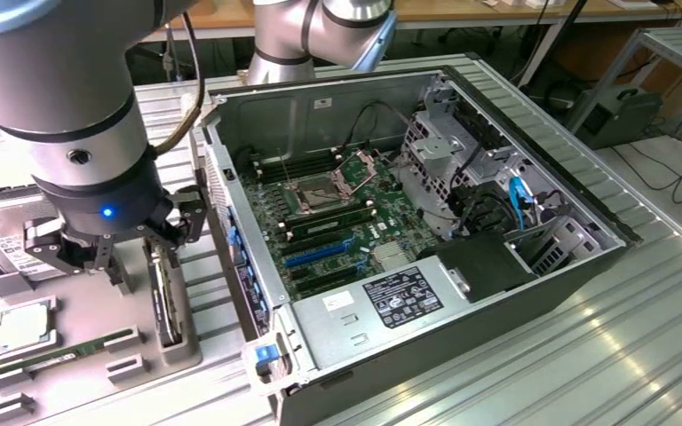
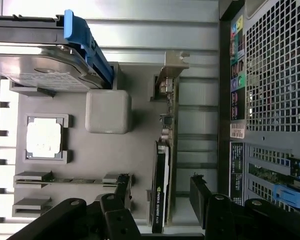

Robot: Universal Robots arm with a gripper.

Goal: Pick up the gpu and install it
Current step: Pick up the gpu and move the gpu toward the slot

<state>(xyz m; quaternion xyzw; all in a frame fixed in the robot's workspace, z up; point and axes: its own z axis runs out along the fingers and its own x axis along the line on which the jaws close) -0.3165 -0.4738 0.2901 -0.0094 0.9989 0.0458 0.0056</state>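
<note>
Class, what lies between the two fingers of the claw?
In the wrist view, the thin dark gpu card with silvery end bracket stands edge-on between the fingers of the open black claw, untouched on either side.

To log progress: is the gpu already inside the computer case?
No, the gpu stands on edge in the gray holder beside the case.

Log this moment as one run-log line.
phase: pre-grasp | gripper: open, astride thin dark gpu card with silvery end bracket | card: on edge in grey plastic tray | install: not done
</note>
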